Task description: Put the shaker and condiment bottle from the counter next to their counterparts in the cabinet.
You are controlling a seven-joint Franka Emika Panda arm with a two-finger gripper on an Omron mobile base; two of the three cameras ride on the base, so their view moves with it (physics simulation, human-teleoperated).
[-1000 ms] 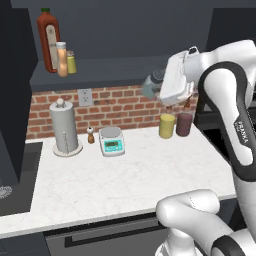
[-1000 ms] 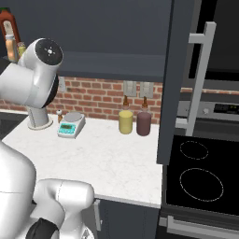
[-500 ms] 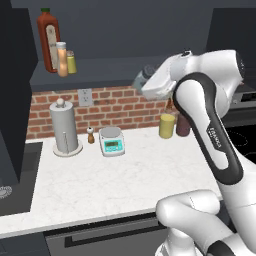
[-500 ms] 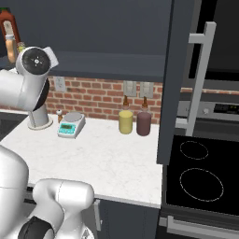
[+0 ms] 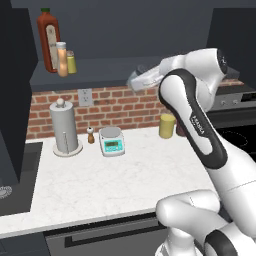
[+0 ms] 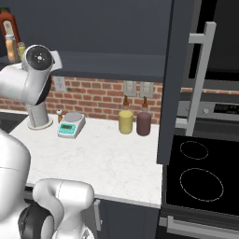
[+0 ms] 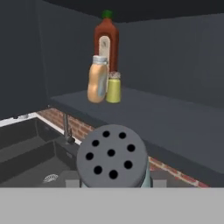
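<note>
- The claw (image 7: 113, 186) is partly closed around the shaker (image 7: 113, 162); in the hand view the dark perforated cap sits right at the fingers, with a sliver of pale teal body at its lower right, so the jar looks held in the air in front of the cabinet (image 7: 183, 131).
- In the left base view the hand is up near the front edge of the shelf (image 5: 115, 67), well right of the stored bottles.
- To do this step well, I judge the arm should travel leftward along the shelf, keep the jar upright and above the board, and set it down just beside the small yellow shaker (image 7: 113, 88) (not behind the red bottle (image 7: 106, 41), where the claw could knock the row).
- The condiment bottle (image 7: 97, 79) already stands on the shelf, touching or nearly touching the yellow shaker, so only the teal jar is left.
- Count on the shelf: one red bottle, one peach bottle, one yellow shaker.
- Count on the counter (image 5: 125, 175): one paper towel holder (image 5: 64, 127), one pepper mill (image 5: 90, 135), one kitchen scale (image 5: 112, 141), two jars at the back wall, one yellow (image 6: 125, 122) and one dark red (image 6: 144, 124).
</note>
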